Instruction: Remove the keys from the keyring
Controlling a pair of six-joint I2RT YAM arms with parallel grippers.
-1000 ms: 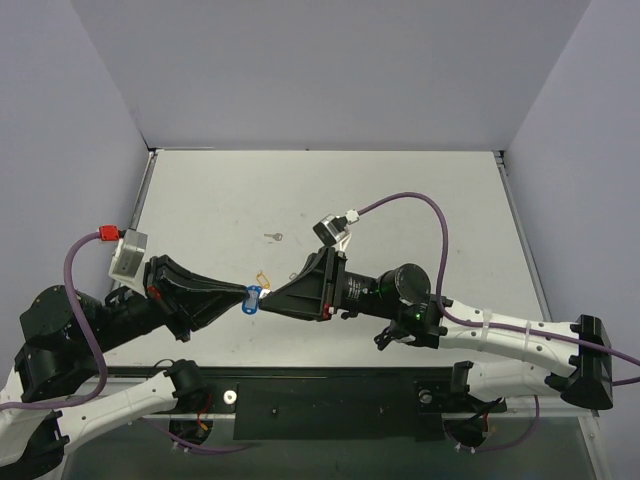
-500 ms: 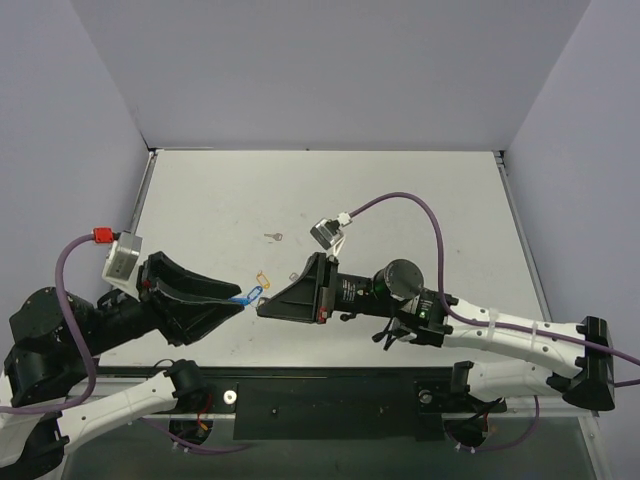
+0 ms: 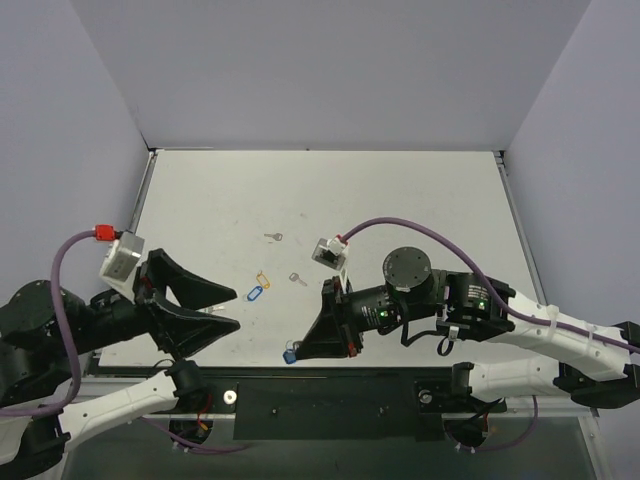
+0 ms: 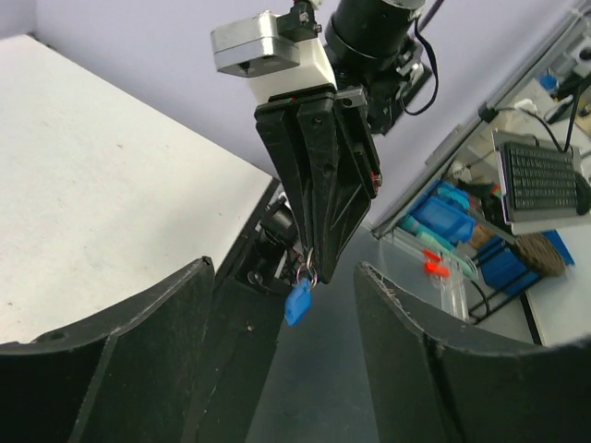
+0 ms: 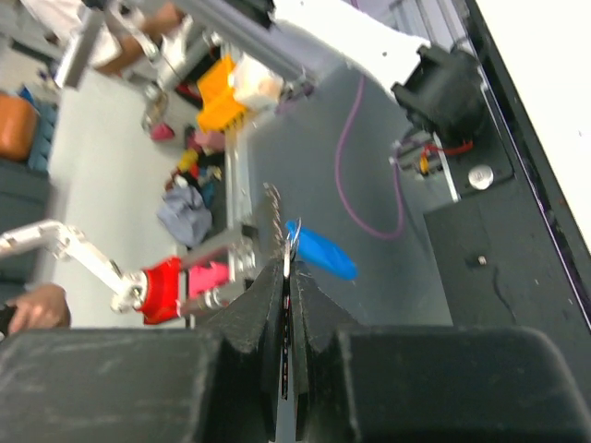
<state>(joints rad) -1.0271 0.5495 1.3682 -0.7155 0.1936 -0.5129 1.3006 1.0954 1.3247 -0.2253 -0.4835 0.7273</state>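
My right gripper (image 3: 298,350) hangs over the table's near edge, shut on the metal ring of the keyring. Its blue tag (image 3: 290,355) dangles from the jaw tips and also shows in the left wrist view as the blue tag (image 4: 296,303) and in the right wrist view as the blue tag (image 5: 321,250). A thin metal edge sits between the right fingertips (image 5: 277,277). My left gripper (image 3: 236,308) is open and empty, to the left of the keyring and apart from it. A tiny silver key (image 3: 297,279) lies on the table, and another key (image 3: 273,237) lies farther back.
A second blue tag (image 3: 254,294) and a yellow tag (image 3: 263,279) lie on the table just past the left fingertips. The black front rail (image 3: 330,395) runs under the right gripper. Purple walls close in the left, back and right sides.
The left gripper opened and drew back left, leaving the keyring's blue tag with the right gripper. The right gripper, still shut, swung down to the near edge with the keyring.
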